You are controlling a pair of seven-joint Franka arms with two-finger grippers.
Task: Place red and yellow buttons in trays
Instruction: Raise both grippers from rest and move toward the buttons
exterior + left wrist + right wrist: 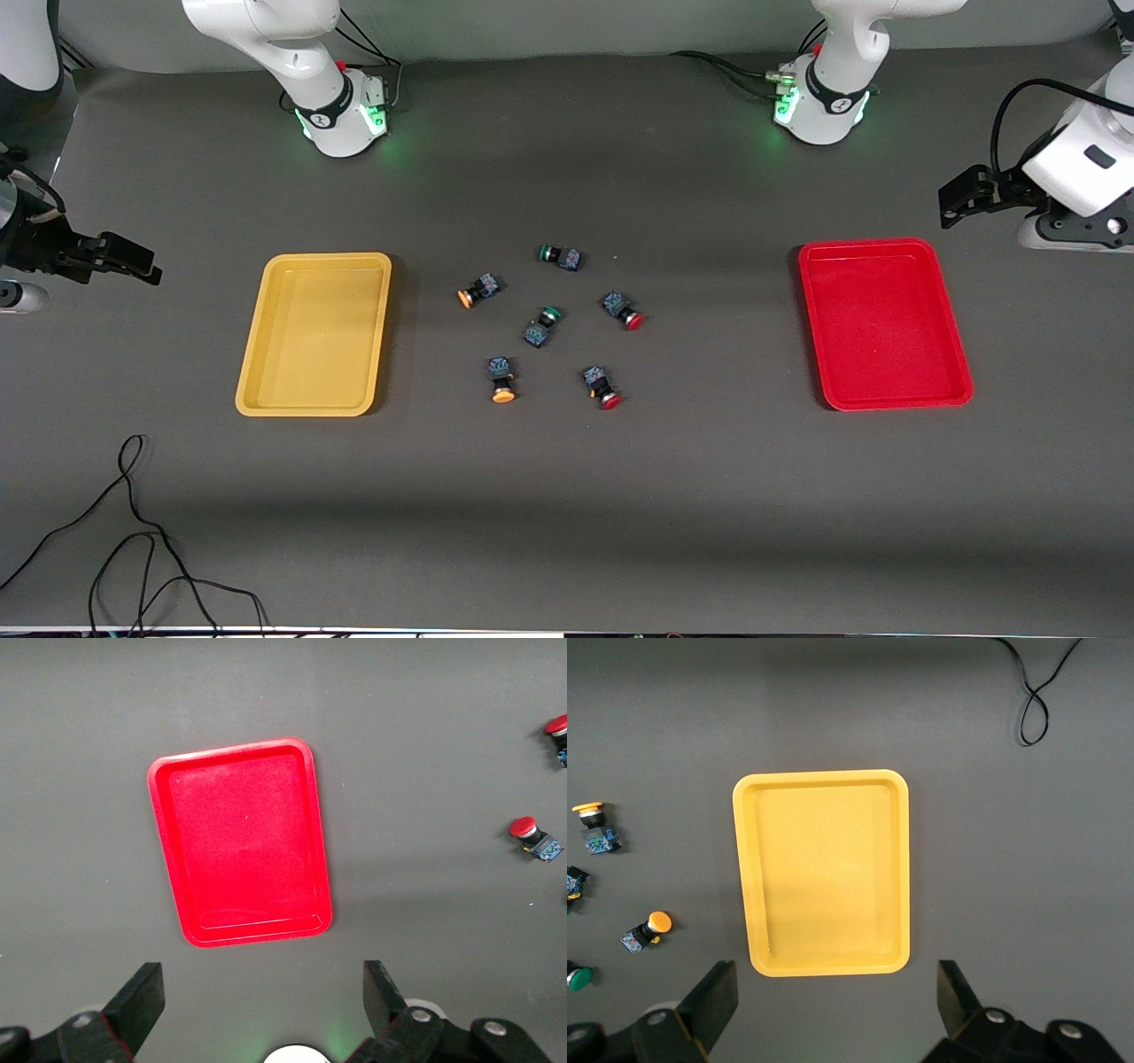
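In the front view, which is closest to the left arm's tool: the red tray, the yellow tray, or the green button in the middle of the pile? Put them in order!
From the left tool, open at the left arm's end of the table:
1. Red tray, at the same end, close by.
2. Middle green button, in the cluster at the table's center.
3. Yellow tray, at the right arm's end.

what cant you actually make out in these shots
- Left wrist view: one red button is cut off by the picture's edge.
- Right wrist view: a green-capped switch is cropped at the edge.
- Front view: markings on the button bodies are too small to read.
- Front view: both arms' upper links run out of frame.
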